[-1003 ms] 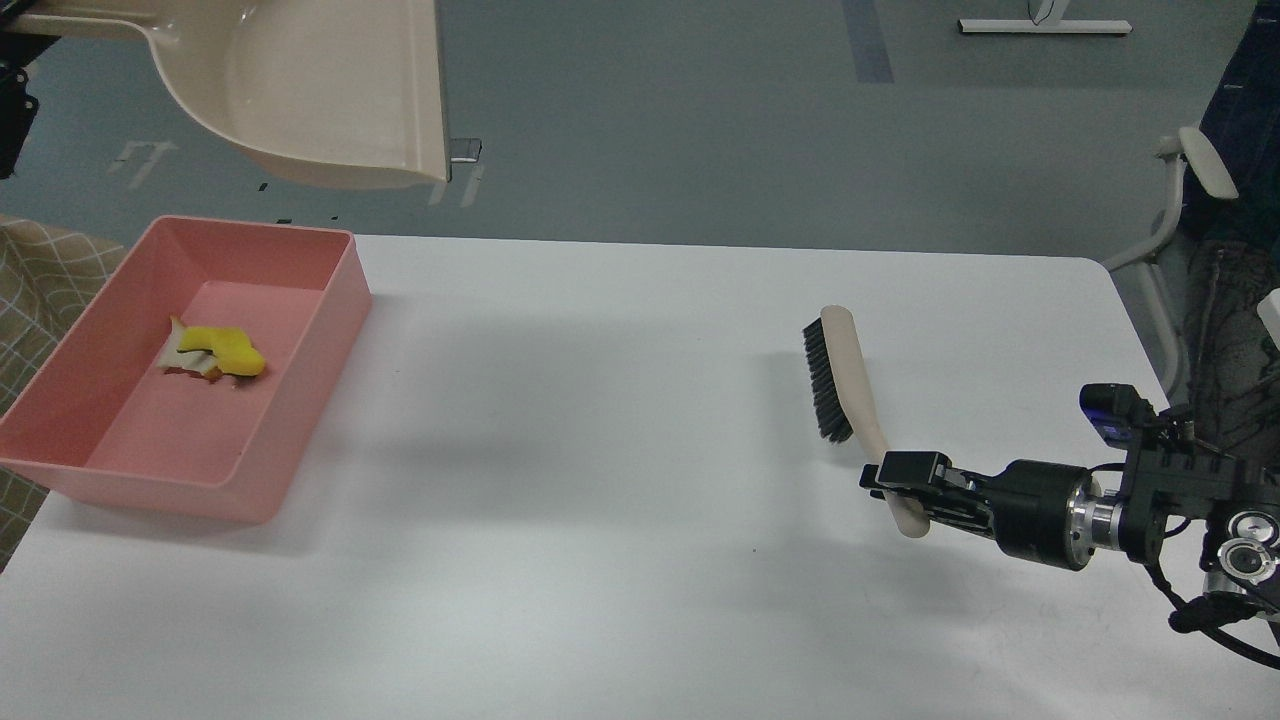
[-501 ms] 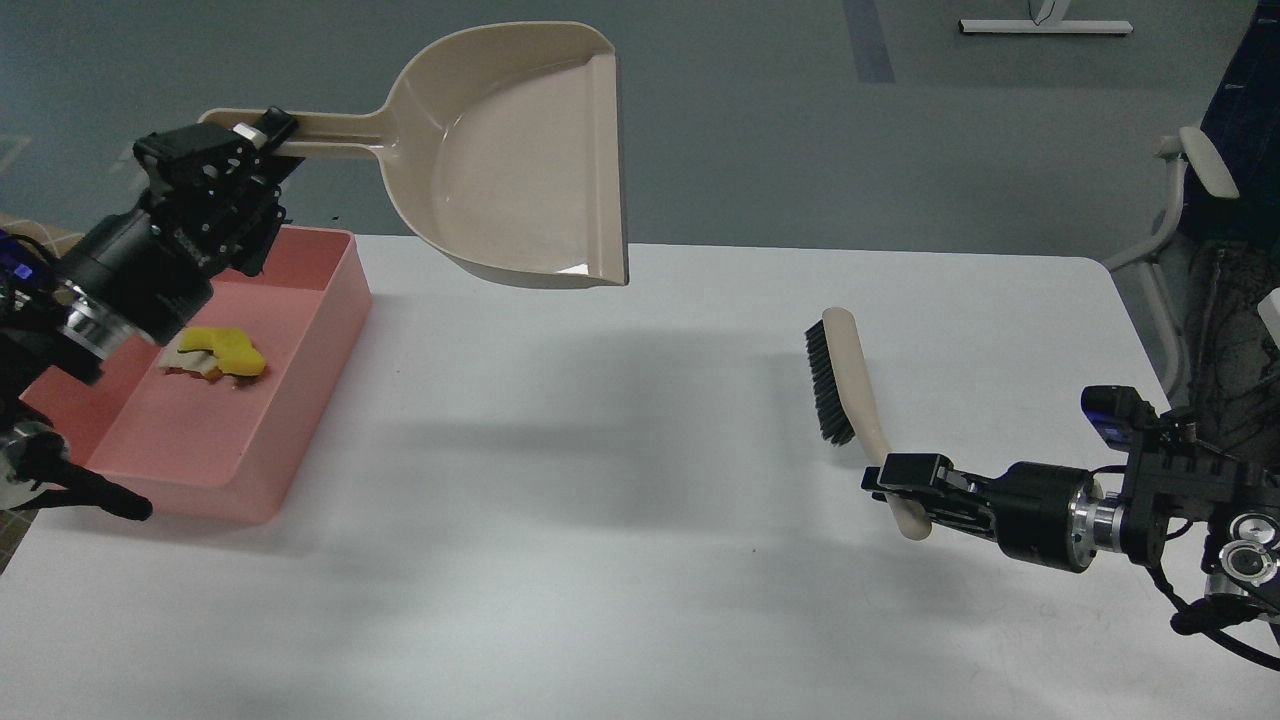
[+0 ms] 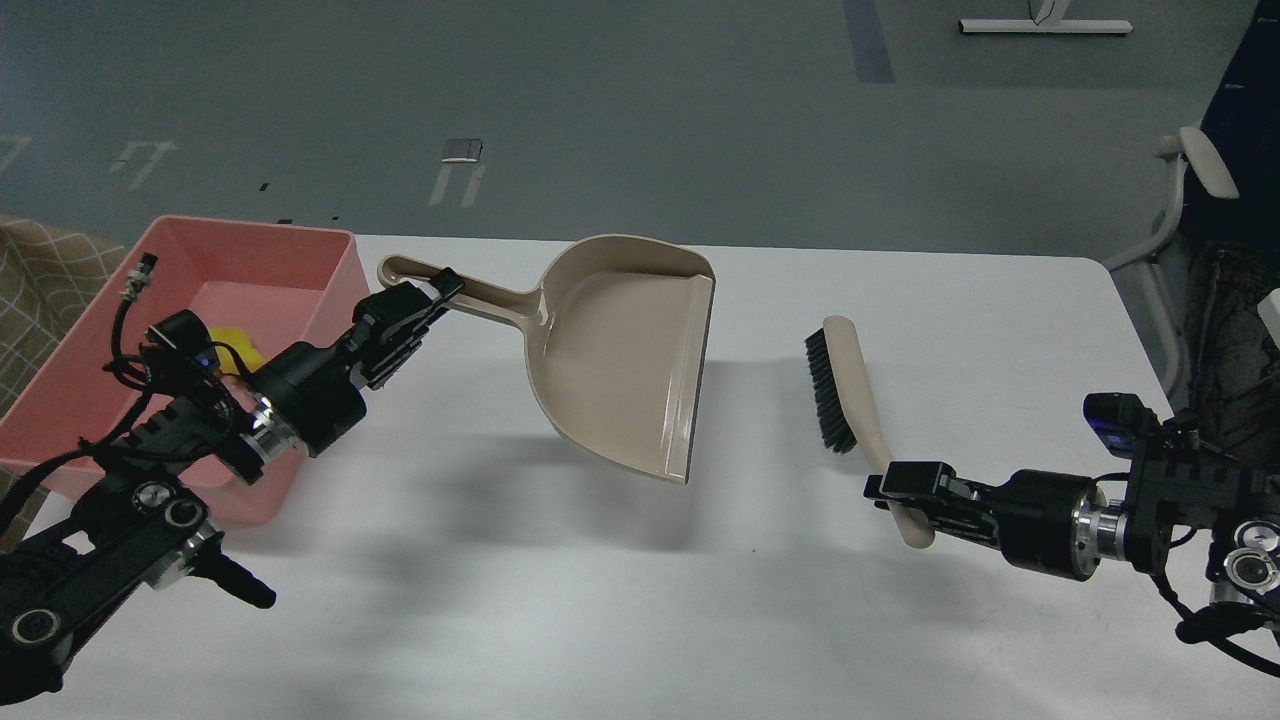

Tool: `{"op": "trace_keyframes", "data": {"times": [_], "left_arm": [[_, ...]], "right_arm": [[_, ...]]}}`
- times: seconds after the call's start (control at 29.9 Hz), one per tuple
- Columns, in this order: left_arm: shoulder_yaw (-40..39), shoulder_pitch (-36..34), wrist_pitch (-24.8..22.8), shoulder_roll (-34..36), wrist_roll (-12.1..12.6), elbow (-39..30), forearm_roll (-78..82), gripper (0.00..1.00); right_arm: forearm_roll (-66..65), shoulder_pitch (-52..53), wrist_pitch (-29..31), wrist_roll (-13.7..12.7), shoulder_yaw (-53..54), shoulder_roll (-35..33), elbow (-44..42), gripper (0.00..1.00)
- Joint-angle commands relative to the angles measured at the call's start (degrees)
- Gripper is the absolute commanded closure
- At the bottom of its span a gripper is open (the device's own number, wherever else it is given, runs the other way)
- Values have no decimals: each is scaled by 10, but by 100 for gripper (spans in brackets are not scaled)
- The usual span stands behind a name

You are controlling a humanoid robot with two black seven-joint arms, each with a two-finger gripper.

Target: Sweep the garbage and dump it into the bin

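Observation:
The pink bin [image 3: 300, 262] stands at the table's far left. Inside it I see a bit of the yellow chunk [image 3: 240, 349]; the bread slice is hidden behind my left arm. My left gripper [image 3: 425, 295] is shut on the handle of the beige dustpan [image 3: 620, 350], which hangs tilted just above the table's middle, to the right of the bin. My right gripper [image 3: 900, 490] is shut on the handle of the beige brush [image 3: 845, 385] with black bristles, held above the table's right side.
The white table [image 3: 600, 600] spreads in front of me; its far edge and rounded right corner show. A white chair [image 3: 1190, 200] stands beyond the right corner. A patterned cloth [image 3: 40, 270] lies left of the bin.
My left arm has swung the dustpan down and right, from high over the bin to just above the table's middle. The brush and right arm have barely moved.

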Motion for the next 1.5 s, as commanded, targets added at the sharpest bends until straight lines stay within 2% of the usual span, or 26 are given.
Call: {"op": "trace_keyframes", "data": {"times": [0.0, 0.5, 0.53, 0.6, 0.67, 0.74, 0.87, 0.94, 1.47], "left_arm": [[9, 2, 8, -11, 2, 12, 19, 100], [37, 15, 37, -32, 6, 63, 33, 100], [37, 18, 37, -32, 6, 63, 33, 97], [37, 19, 37, -32, 6, 64, 33, 87], [37, 19, 36, -33, 6, 64, 33, 67], [37, 24, 36, -32, 6, 64, 32, 37], [37, 29, 35, -32, 6, 64, 32, 18], [37, 35, 33, -32, 5, 64, 31, 2], [36, 67, -2, -28, -1, 57, 30, 2]], "right_arm": [[0, -1, 0, 0, 0, -2, 3, 97], [0, -2, 0, 0, 0, -2, 7, 97], [0, -2, 0, 0, 0, -2, 7, 97], [0, -1, 0, 0, 0, -2, 8, 97], [0, -1, 0, 0, 0, -2, 7, 97], [0, -2, 0, 0, 0, -2, 7, 97], [0, -2, 0, 0, 0, -2, 7, 97], [0, -2, 0, 0, 0, -2, 7, 97], [-3, -14, 0, -4, -2, -2, 4, 94]]}}
